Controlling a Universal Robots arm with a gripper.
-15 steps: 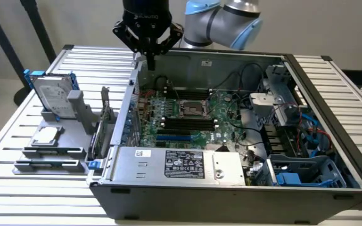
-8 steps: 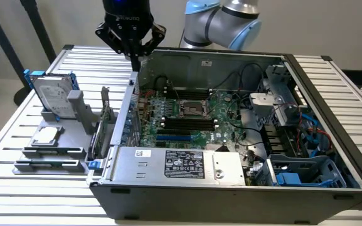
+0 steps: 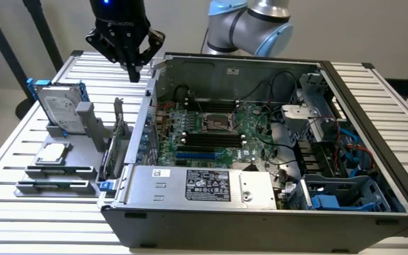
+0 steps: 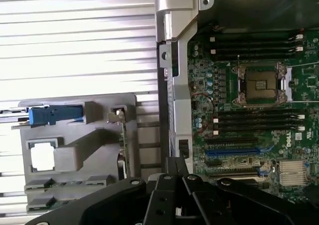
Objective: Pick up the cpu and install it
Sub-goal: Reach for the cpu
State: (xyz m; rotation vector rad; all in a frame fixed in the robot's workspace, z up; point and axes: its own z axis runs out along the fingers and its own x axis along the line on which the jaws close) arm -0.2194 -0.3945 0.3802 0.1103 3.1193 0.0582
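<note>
Power supply [image 3: 204, 186] up front, label facing up, right at the near edge of the open computer case [image 3: 261, 226]. Over on the exterior view's left, on the slatted table [image 3: 19, 212], sits a grey holder [image 3: 91, 119]. Two dark memory sticks [image 3: 55, 186] lie in its nearest slots. Just beyond them, there it is, the cpu [image 3: 53, 153], lying flat in its own pocket with its silvery top up, nothing touching it. Further back on the same holder, the hard drive [image 3: 57, 106] leans in its blue frame. Inside the case, the green motherboard [image 3: 189, 143] lies flat, and the socket [image 3: 217, 123] in its middle sits empty. Above the far left corner of the case hangs the gripper [image 3: 134, 74], fingers pinched together on nothing, up in the air and well apart from the cpu. Behind it, at the far side, the arm [image 3: 261, 21].
</note>
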